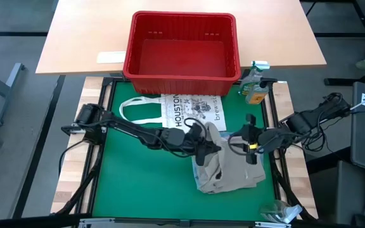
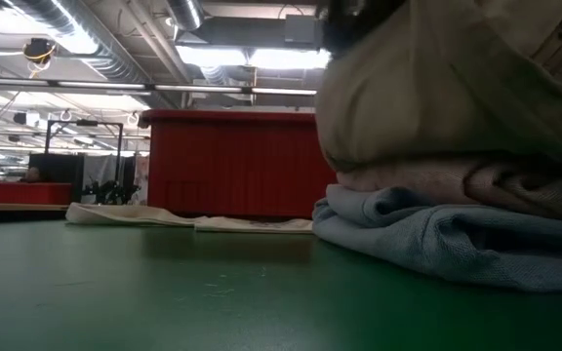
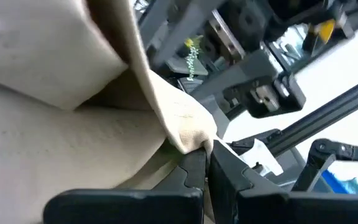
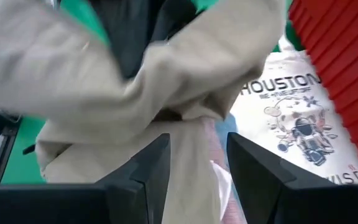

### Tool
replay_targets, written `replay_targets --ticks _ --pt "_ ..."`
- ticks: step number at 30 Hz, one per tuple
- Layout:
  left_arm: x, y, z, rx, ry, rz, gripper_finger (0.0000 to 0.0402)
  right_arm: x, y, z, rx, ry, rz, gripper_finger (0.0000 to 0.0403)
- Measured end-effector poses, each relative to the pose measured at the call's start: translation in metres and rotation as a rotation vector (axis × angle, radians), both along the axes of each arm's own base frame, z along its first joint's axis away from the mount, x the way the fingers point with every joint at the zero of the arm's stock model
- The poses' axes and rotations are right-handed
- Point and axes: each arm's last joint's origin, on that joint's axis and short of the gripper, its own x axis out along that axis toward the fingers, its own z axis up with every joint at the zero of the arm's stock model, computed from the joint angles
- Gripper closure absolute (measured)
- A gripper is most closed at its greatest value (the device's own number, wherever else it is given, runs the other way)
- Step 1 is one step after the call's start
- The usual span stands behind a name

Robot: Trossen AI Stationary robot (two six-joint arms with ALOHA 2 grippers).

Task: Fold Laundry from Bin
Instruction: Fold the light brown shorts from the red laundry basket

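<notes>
On the right part of the green mat (image 1: pixel 144 183), a stack of folded laundry sits with a light blue piece (image 2: pixel 457 239) at the bottom and a pale pink one (image 2: pixel 457 180) on it, while a khaki-grey garment (image 1: pixel 230 168) is draped over the top, mid-fold. The left gripper (image 1: pixel 206 151) has its fingers pressed together on an edge of the khaki cloth, the pinched corner plain in the left wrist view (image 3: pixel 188 134). The right gripper (image 1: pixel 249 147) hovers at the garment's other side with its fingers (image 4: pixel 145 171) apart, cloth hanging between them but not clamped.

By the look of it, this is the last garment being folded onto the pile; the next move likely calls for the right gripper to close on the loose cloth, or for the left to carry its edge across and lay it flat without dragging the stack below.

Behind the pile lies a flat white tote bag (image 1: pixel 182 109) printed "HOUSTON", then the red bin (image 1: pixel 182 73), apparently empty, on a pale wooden tabletop (image 1: pixel 81 38). Beyond, the low view shows a workshop ceiling with ducts and strip lights (image 2: pixel 252 58).
</notes>
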Motion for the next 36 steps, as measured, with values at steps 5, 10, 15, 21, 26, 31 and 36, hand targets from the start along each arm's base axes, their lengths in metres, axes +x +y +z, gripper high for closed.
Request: replay_targets --ticks 5,10,15,21,26,31,36 --pt "0.033 -0.004 0.003 0.092 -0.041 -0.033 0.0401 -0.004 -0.002 0.003 0.004 -0.019 -0.006 0.0243" --pt "0.068 -0.011 -0.005 0.156 -0.071 -0.046 0.0402 -0.005 -0.003 0.001 -0.005 0.010 0.002 0.0243" --pt "0.091 -0.015 -0.032 0.161 -0.045 -0.058 0.0402 -0.010 -0.005 -0.004 -0.037 0.082 0.009 0.0243" --pt "0.103 -0.012 -0.063 0.169 0.004 -0.043 0.0402 -0.015 -0.008 -0.009 -0.076 0.151 0.008 0.0243" --pt "0.105 -0.012 -0.078 0.184 0.046 -0.034 0.0402 -0.019 -0.011 -0.011 -0.113 0.189 -0.006 0.0243" --pt "0.106 -0.014 -0.081 0.201 0.044 -0.027 0.0402 -0.023 -0.013 -0.004 -0.117 0.199 -0.005 0.0243" --pt "0.106 -0.014 -0.085 0.209 0.057 0.020 0.0392 -0.022 -0.015 0.014 -0.129 0.098 -0.060 0.0243"
